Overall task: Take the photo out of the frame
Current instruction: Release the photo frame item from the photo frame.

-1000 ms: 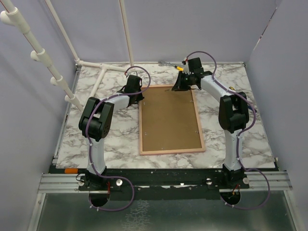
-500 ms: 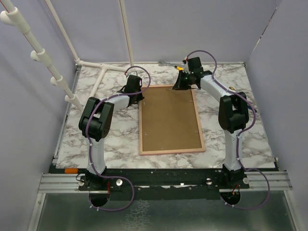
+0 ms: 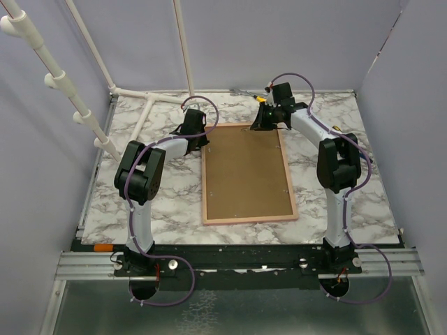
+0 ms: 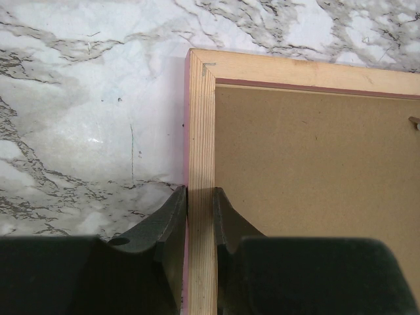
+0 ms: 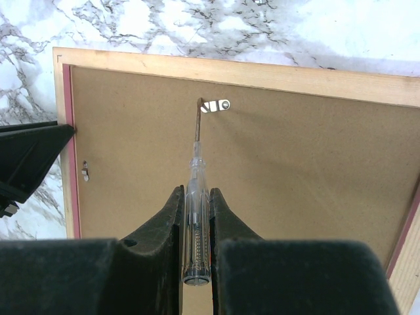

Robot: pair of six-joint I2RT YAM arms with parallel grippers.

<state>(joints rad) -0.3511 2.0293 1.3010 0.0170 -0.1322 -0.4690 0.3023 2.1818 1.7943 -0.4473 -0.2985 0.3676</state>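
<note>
**A:** Why is the left gripper (image 4: pixel 200 197) on that corner?

**B:** To pin things down, I think. Its fingers (image 4: pixel 169 226) are closed narrow on the long rail (image 4: pixel 200 131) of the frame (image 3: pixel 246 174), one outside and one inside. That should stop the frame sliding while the other arm works.

**A:** And the right gripper (image 5: pixel 197 197)?

**B:** Its fingers (image 5: pixel 164 223) are clamped on a clear-handled screwdriver (image 5: pixel 196 223). The blade reaches out to a small metal clip (image 5: pixel 215 105) near the far edge. The tip seems to touch the clip, though from this angle I can't be sure it is seated.

**A:** Where is the photo?

**B:** It's out of sight. The frame lies face down on the surface (image 3: pixel 167 195), fibreboard back (image 5: pixel 262 164) up, so the photo is presumably under that board. A second clip (image 5: pixel 85 172) sits by the left rail, and it probably needs turning too.

**A:** Is there room to move?

**B:** There is bare marble along both long sides and some at the near end. The far end is tighter, with both wrists crowding it and white pipes (image 3: pixel 150 105) in the far-left corner.
</note>
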